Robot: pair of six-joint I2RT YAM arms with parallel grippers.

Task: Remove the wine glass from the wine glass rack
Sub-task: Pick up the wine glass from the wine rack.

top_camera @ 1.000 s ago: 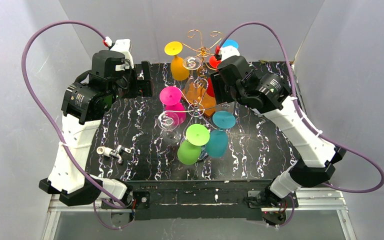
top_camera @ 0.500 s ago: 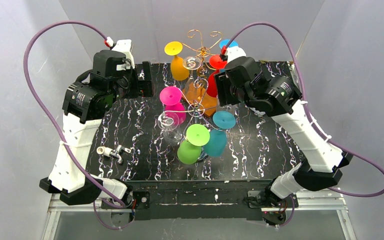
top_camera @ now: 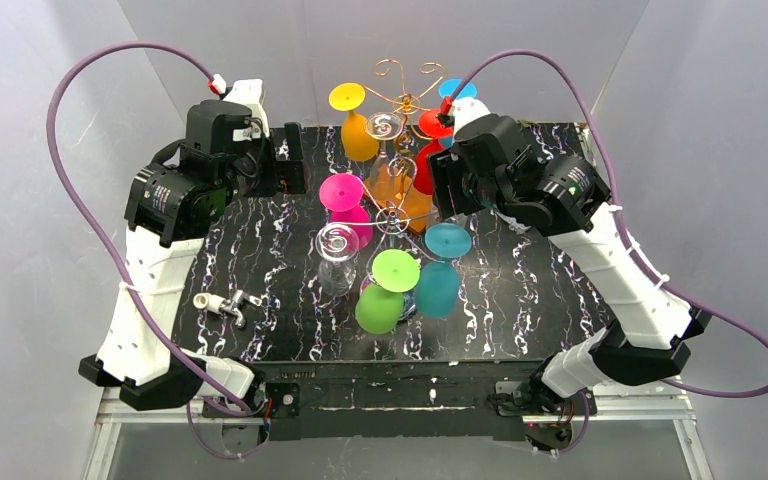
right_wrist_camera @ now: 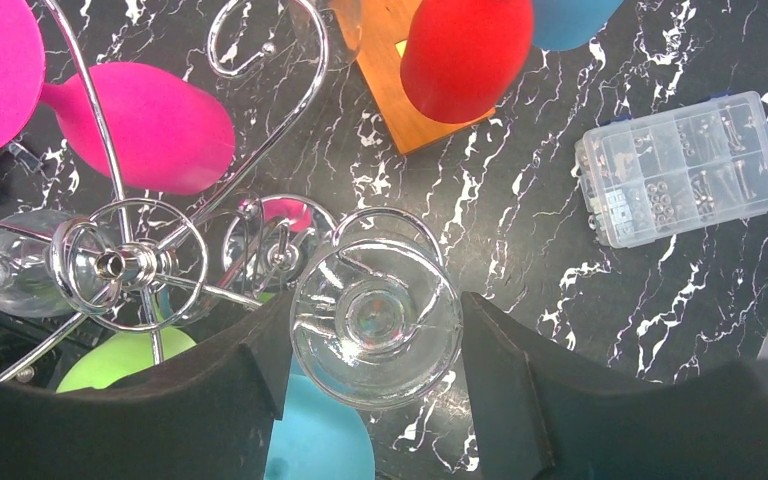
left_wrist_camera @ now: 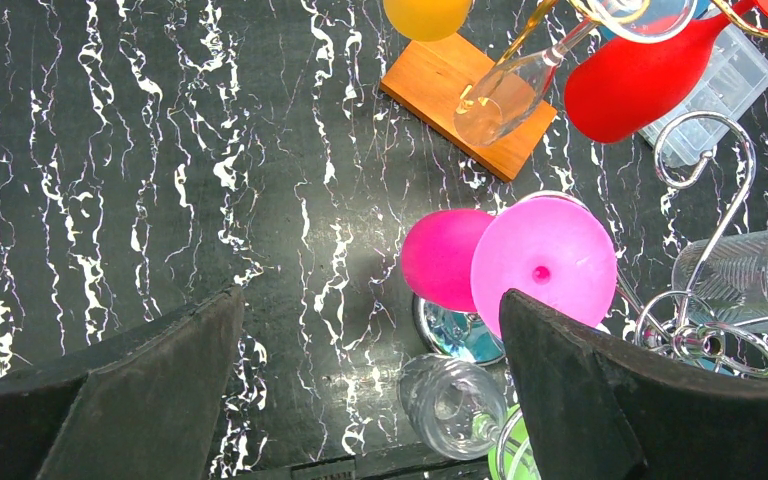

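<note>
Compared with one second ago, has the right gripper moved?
Yes. In the top view the right gripper slid slightly right, away from the rack, exposing more of the red glass.

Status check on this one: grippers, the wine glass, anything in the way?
Left gripper open, empty. Right gripper shut on clear glass, at a scroll of the rack. Teal glass, red glass, pink glass close by.

L gripper (left_wrist_camera: 370, 300) wide open over black marble table (left_wrist_camera: 110, 150); pink glass (left_wrist_camera: 545, 260) just beside one finger, orange block (left_wrist_camera: 440, 85) farther off.
</note>
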